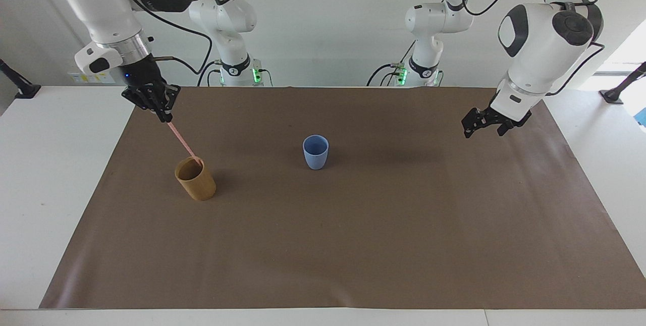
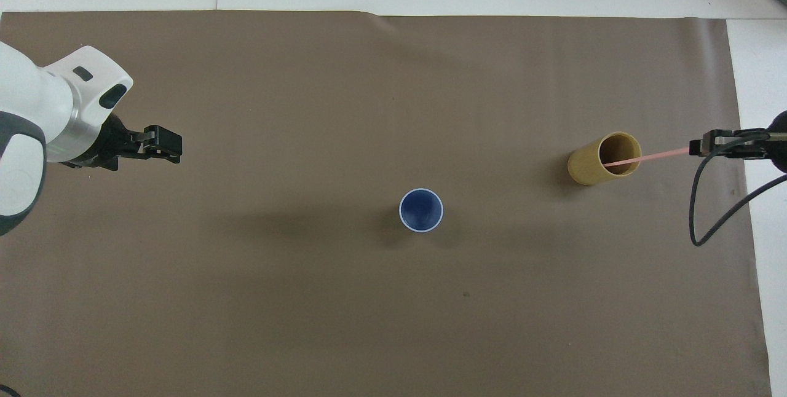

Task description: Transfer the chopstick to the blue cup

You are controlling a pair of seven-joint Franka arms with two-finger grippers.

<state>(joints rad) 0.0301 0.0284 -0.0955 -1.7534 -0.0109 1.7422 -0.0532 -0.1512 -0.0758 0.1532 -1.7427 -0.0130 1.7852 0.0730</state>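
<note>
Currently extraction step — right gripper (image 1: pixel 164 116), fingers pinched on the chopstick (image 1: pixel 182 140), lower end just inside the tan cup (image 1: pixel 196 179); left gripper (image 1: pixel 485 125) moves away, fingers spread, empty — next: clear rim, carry over blue cup (image 1: pixel 316 152) mid-surface.

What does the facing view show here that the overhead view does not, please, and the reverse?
Only the facing view shows much of both arms, and the right gripper raised above the brown cup with the chopstick slanting down into it. Only the overhead view looks straight into the blue cup, which holds nothing. Both show the right gripper shut on the chopstick's top and the left gripper open over bare mat, away from the cups.
</note>
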